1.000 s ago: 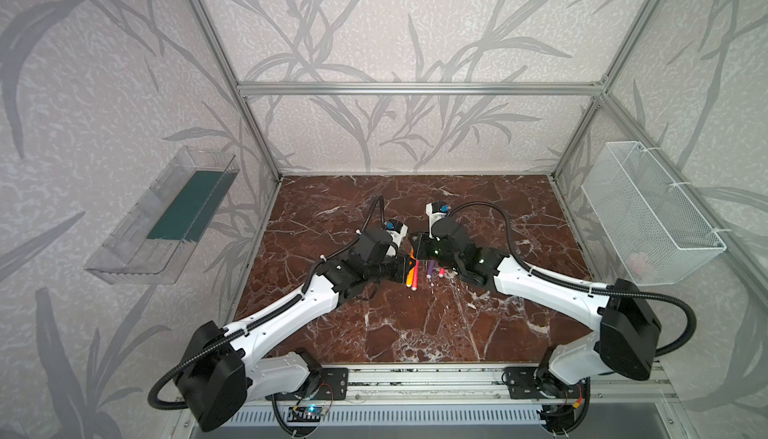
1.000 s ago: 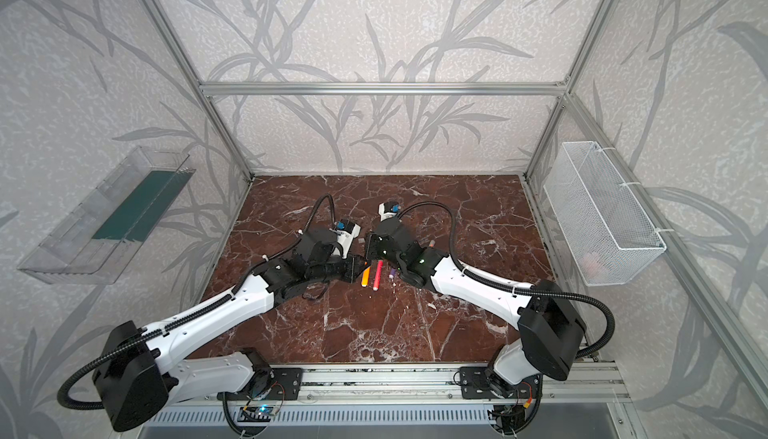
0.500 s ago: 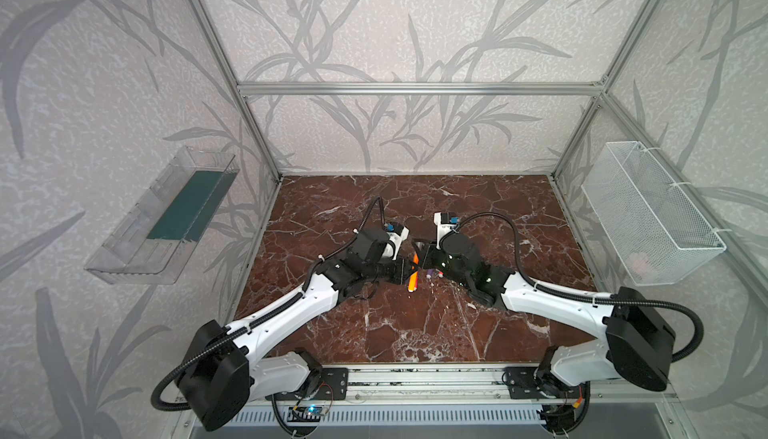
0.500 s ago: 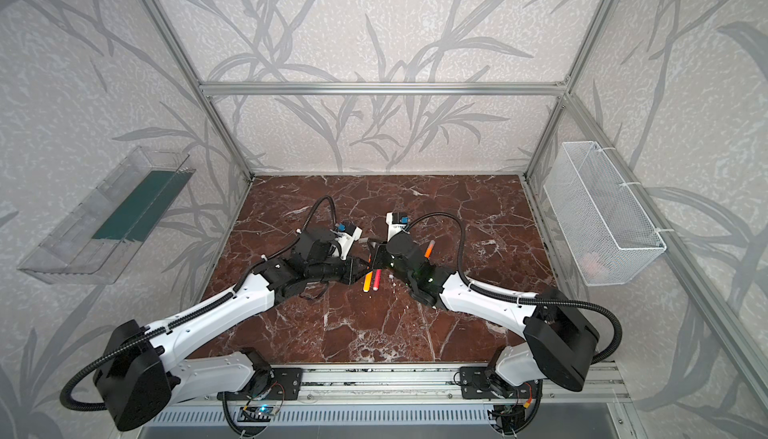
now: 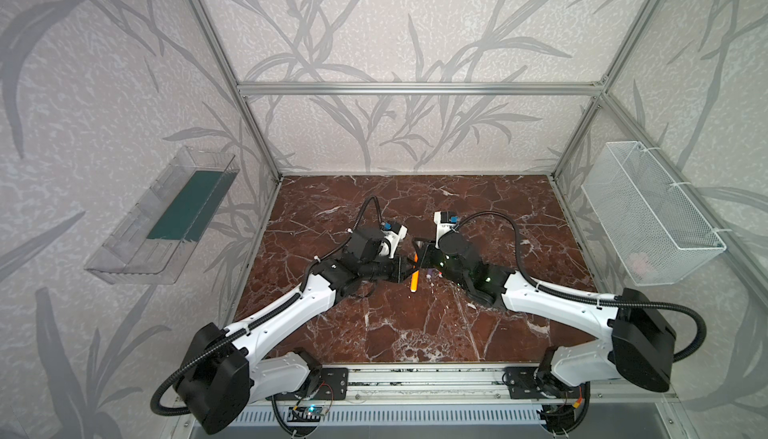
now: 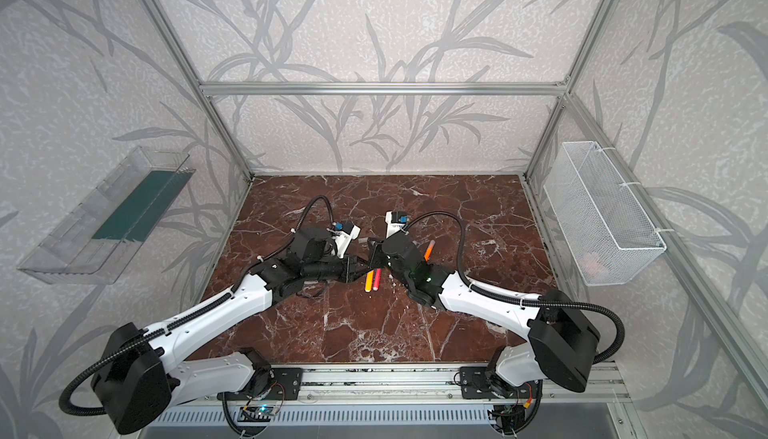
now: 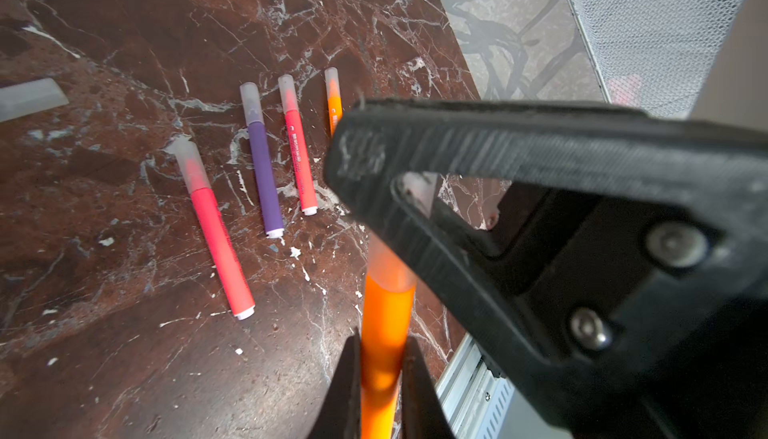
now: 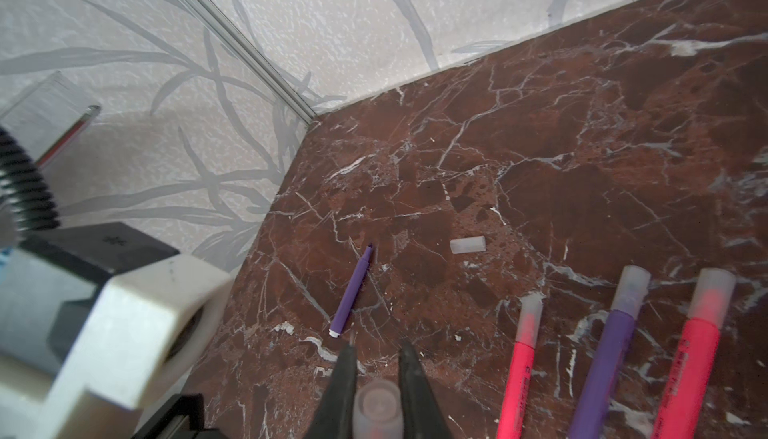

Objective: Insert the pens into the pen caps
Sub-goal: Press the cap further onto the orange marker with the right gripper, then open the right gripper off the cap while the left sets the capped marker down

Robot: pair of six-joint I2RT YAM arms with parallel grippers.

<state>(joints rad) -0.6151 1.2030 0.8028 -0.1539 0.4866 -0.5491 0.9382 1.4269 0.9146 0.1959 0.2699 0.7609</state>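
My left gripper [image 7: 381,337] is shut on an orange pen [image 7: 384,316], also seen in both top views [image 5: 414,282] [image 6: 369,281]. The pen's far end sits in a translucent pen cap [image 7: 390,262]. My right gripper [image 8: 377,347] is shut on that pen cap [image 8: 377,412]. The two grippers meet tip to tip at mid-table [image 5: 409,267] [image 5: 420,257]. An uncapped purple pen [image 8: 352,291] and a loose pen cap [image 8: 468,245] lie on the marble. Capped pens lie side by side: pink [image 7: 216,233], purple [image 7: 262,167], pink [image 7: 297,146], orange [image 7: 333,100].
A brown marble table [image 5: 415,333] is walled on three sides. A white mesh basket [image 5: 648,212] hangs on the right wall, and a clear tray [image 5: 166,216] on the left wall. The aluminium rail [image 5: 415,383] runs along the front edge.
My right arm has swung its wrist a little to the right, uncovering an orange capped pen behind it. The left arm has barely moved. Both grips hold.
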